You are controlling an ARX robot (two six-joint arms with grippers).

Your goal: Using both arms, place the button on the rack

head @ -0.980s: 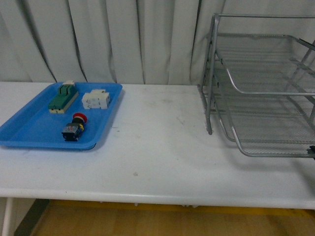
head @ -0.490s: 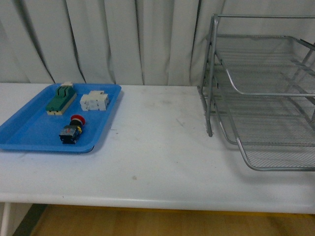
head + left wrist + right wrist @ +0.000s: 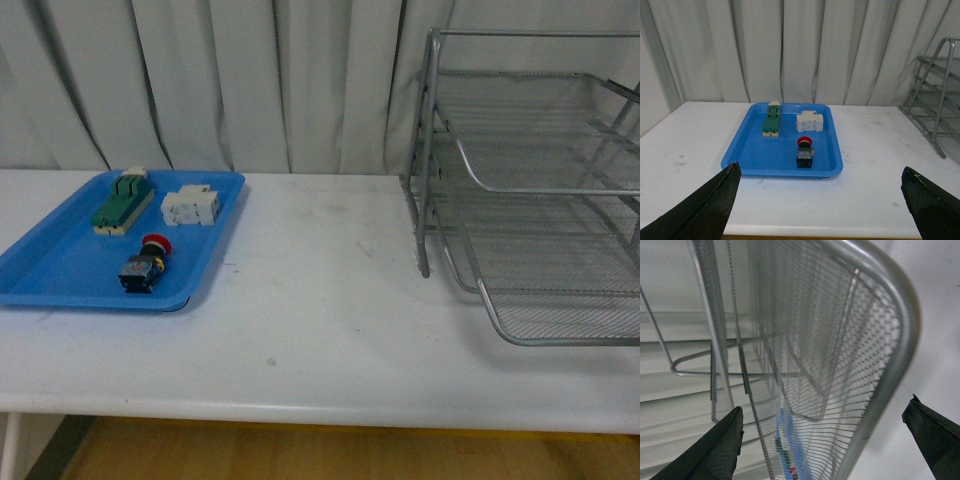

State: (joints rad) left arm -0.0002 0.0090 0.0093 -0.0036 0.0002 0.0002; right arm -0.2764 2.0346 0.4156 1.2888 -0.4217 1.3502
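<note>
Button [image 3: 150,262] on its side in the blue tray [image 3: 60,275], red cap toward the curtain [image 3: 250,80], dark body toward the tray's near rim. Shares that tray with two others: green-and-cream block [image 3: 122,202] up at the far left, white block [image 3: 191,205] just to its right. Three pieces in there, none touching, the button nearest the front.

Tray flat on the left end of the white counter [image 3: 320,330]. Over on the right end, well apart from the tray, the rack [image 3: 520,190]: silver mesh, two tiers stacked in a tube frame, lower tier jutting further forward.

From the left wrist now: left pincer [image 3: 820,172] gaping wide, dark fingers [image 3: 705,210] down in the corners of the shot, clamped on nothing. Faces the tray from the counter's near side, button sitting right between the two fingers in view, well ahead of them.

From the right wrist: right pincer [image 3: 825,407] spread wide too, gripping nothing. Right up against a view of the rack's mesh and rounded rim wire, fingertips framing it; cannot tell whether touching. Through the mesh, a blur of blue tray far off.
</note>
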